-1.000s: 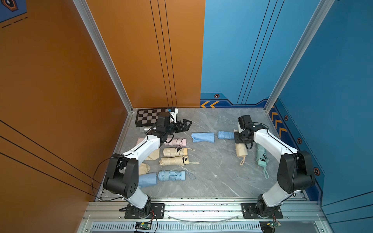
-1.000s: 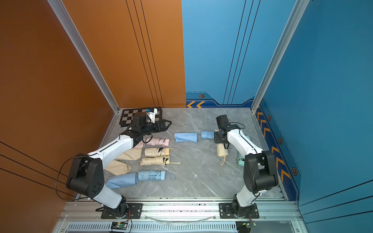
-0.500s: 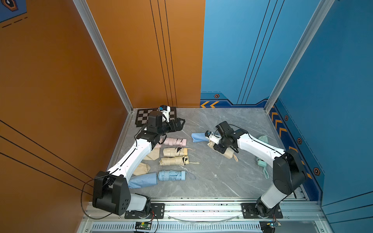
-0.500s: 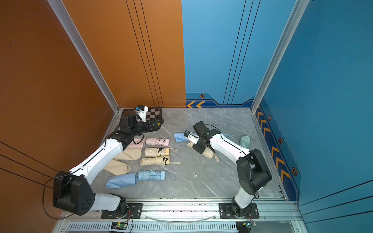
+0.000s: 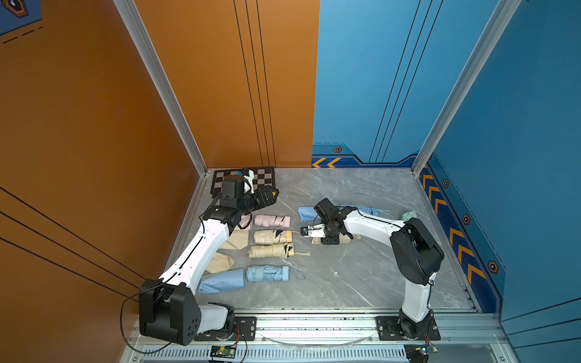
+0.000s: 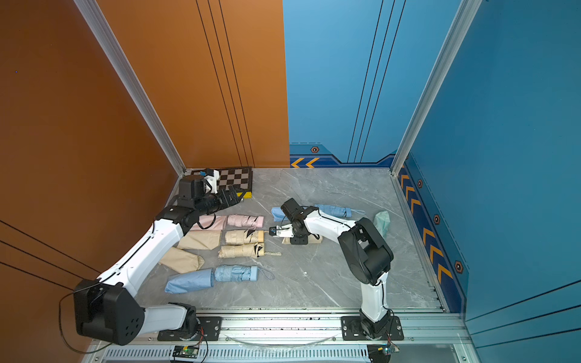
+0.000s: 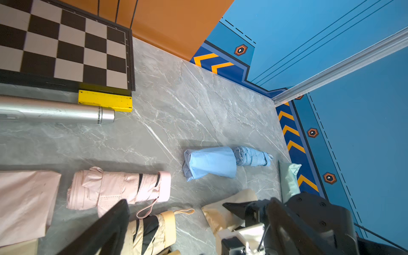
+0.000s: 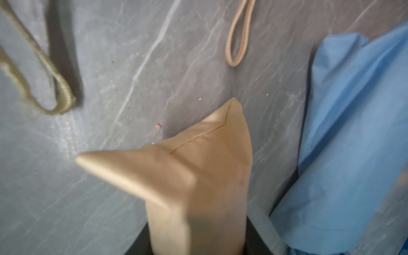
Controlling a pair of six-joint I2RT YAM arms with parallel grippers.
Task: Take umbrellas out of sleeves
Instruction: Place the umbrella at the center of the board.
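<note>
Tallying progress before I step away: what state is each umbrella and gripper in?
left gripper: open, empty.
right gripper: shut on cream sleeve.
cream sleeve: gripped, looks full.
pink umbrella: out of sleeve.
cream umbrellas: both out.
near blue umbrella: out.
far blue umbrella: appears out.
mint sleeve: partly hidden, unclear.

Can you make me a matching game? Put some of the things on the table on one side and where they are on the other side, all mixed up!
Things:
1. pink umbrella
2. silver tube
3. mint sleeve
4. cream sleeve

Places:
A. nearest the wall with orange arrows
B. between the jaws of the right gripper
C. lying alongside the checkerboard
D. right beside the pink sleeve

Pairs: 1-D, 2-C, 3-A, 4-B.
</note>
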